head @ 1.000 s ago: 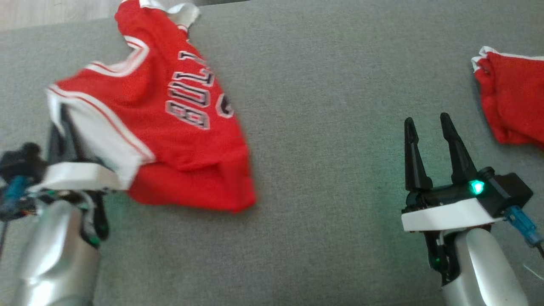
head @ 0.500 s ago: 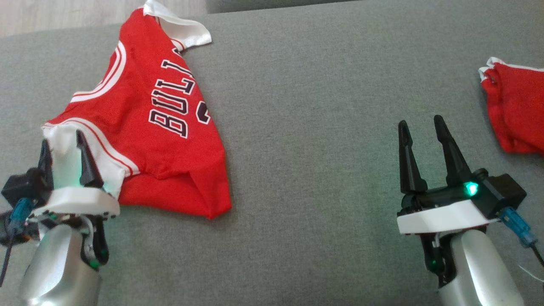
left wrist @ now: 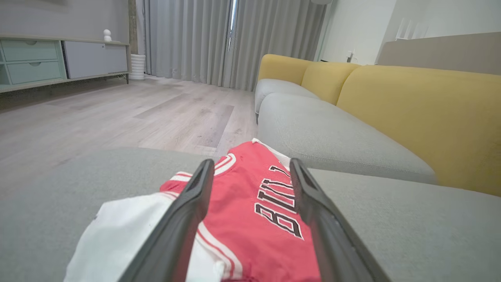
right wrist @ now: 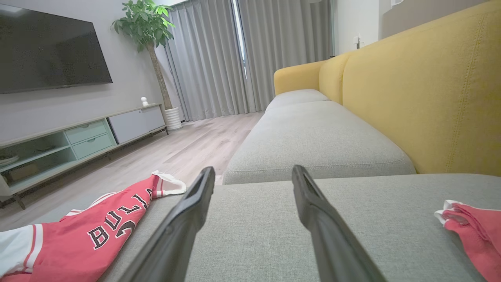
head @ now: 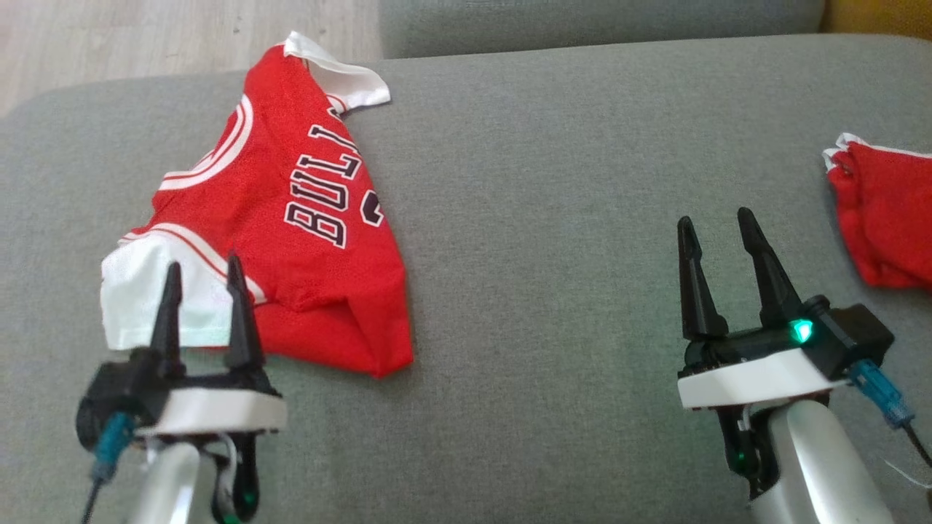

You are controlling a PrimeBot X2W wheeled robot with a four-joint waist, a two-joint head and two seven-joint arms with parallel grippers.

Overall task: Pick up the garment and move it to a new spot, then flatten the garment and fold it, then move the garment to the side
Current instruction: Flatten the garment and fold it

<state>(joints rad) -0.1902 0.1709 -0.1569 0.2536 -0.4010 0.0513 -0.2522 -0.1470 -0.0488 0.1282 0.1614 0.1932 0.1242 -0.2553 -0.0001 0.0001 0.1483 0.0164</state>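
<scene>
The garment (head: 291, 240) is a red jersey with white trim and dark lettering, lying folded on the left of the grey sofa seat (head: 553, 218). It also shows in the left wrist view (left wrist: 254, 211) and at the lower left of the right wrist view (right wrist: 90, 235). My left gripper (head: 204, 280) is open just in front of the jersey's white sleeve, with nothing between its fingers. My right gripper (head: 717, 225) stands open and empty over bare cushion at the right.
A second red cloth (head: 885, 211) lies at the seat's right edge, seen too in the right wrist view (right wrist: 473, 231). The yellow backrest (right wrist: 422, 90) runs along the right side. Wooden floor (head: 131, 36) lies beyond the seat's far left corner.
My left gripper has opened and let go of the jersey's white sleeve, then drawn back toward me. The jersey has settled flat on the seat. The right gripper has stayed put.
</scene>
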